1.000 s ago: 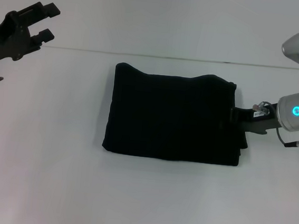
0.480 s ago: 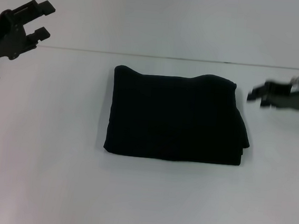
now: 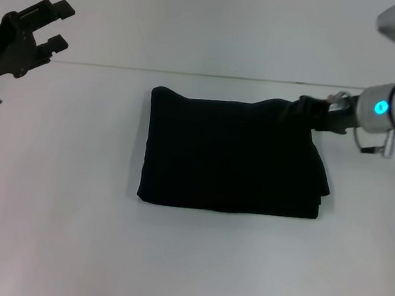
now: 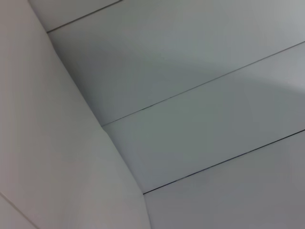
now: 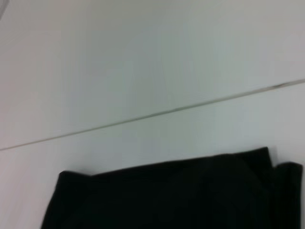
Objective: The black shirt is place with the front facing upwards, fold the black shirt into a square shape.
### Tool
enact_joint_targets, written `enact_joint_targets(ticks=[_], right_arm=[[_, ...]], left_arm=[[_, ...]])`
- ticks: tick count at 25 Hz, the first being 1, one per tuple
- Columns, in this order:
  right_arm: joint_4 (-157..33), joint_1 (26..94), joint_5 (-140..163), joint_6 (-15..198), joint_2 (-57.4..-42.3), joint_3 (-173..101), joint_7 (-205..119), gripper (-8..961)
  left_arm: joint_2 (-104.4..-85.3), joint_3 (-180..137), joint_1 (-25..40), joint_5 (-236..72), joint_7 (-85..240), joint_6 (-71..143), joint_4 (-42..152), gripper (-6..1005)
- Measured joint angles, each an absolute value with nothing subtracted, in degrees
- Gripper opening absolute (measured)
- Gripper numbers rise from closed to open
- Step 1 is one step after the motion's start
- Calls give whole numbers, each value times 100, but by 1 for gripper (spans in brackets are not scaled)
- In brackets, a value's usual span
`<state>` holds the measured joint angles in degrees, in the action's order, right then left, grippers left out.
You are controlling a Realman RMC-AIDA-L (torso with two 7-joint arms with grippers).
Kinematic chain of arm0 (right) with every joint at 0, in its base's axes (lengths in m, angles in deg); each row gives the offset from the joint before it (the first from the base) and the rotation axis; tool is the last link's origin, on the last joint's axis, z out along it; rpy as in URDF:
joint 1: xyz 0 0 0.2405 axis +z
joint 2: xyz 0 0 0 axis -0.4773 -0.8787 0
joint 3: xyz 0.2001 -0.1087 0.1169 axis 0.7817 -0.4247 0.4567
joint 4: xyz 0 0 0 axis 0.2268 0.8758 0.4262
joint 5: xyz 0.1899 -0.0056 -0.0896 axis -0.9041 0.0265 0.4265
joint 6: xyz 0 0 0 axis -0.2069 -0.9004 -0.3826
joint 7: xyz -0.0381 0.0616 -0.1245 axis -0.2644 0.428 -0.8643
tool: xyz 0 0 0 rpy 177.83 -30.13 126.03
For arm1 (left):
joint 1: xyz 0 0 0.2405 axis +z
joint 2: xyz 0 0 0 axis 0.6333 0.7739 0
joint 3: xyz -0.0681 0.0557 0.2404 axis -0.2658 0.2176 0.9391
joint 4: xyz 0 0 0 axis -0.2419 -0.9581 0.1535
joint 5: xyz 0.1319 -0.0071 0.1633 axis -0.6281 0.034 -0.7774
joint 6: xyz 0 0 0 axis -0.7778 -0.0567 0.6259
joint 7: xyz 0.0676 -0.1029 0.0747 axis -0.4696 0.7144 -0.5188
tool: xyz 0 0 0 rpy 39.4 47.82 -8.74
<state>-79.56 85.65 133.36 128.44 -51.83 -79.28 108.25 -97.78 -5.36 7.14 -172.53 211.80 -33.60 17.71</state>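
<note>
The black shirt (image 3: 232,155) lies folded into a thick, roughly square bundle in the middle of the white table (image 3: 187,259). No lettering shows on it. My right gripper (image 3: 300,109) is at the bundle's far right corner, dark against the cloth. The right wrist view shows the bundle's far edge (image 5: 167,195) and none of the gripper. My left gripper (image 3: 57,25) hangs open and empty at the far left, well away from the shirt.
The table's far edge (image 3: 107,65) meets a pale wall behind the shirt. White tabletop surrounds the bundle on all sides. The left wrist view shows only pale wall panels (image 4: 190,119).
The right gripper left the bundle's right edge, swung out to the right, and has come back in at the far right corner. The shirt and the left arm have barely moved.
</note>
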Motion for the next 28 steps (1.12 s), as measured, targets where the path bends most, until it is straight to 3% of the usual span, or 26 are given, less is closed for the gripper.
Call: enact_joint_targets(ticks=[3,5,10,12,13,14,16,20,23,26,28], right_arm=[[-7945,8561,13539,12409,-5335,-8099,10876,444],[-7972,8538,13713,12254,-5295,-8117,11042,454],[-8744,8218,13513,13012,-4940,-7876,11295,477],[-9396,7979,13285,13729,-4838,-7704,11257,486],[-9787,7825,13029,14361,-4689,-7511,11117,491],[-9836,7783,12865,14719,-4578,-7371,10967,495],[-9861,7753,12730,14980,-4491,-7214,10834,505],[-9866,7679,12450,15938,-4201,-6622,10539,523],[-9729,7670,12438,16292,-4009,-6540,10535,646],[-9688,7658,12430,16421,-3976,-6453,10531,769],[-9685,7636,12428,16422,-3998,-6427,10521,773]], left_arm=[[-9770,-536,697,-17238,21157,-3352,1781,786],[-9765,-534,690,-17232,21151,-3351,1783,786],[-9736,-496,689,-17297,21160,-3435,1765,786],[-9635,-414,698,-17679,21273,-3719,1728,785],[-9627,-412,697,-17710,21284,-3738,1727,785],[-9566,-397,688,-18044,21393,-3917,1721,785],[-9496,-389,625,-18785,21628,-4263,1701,784],[-9484,-369,577,-19571,21883,-4774,1688,782],[-9538,-158,620,-19669,22033,-4746,1802,781],[-9593,27,601,-19842,22127,-4371,2198,779],[-9614,45,576,-19871,22118,-4246,2334,778]])
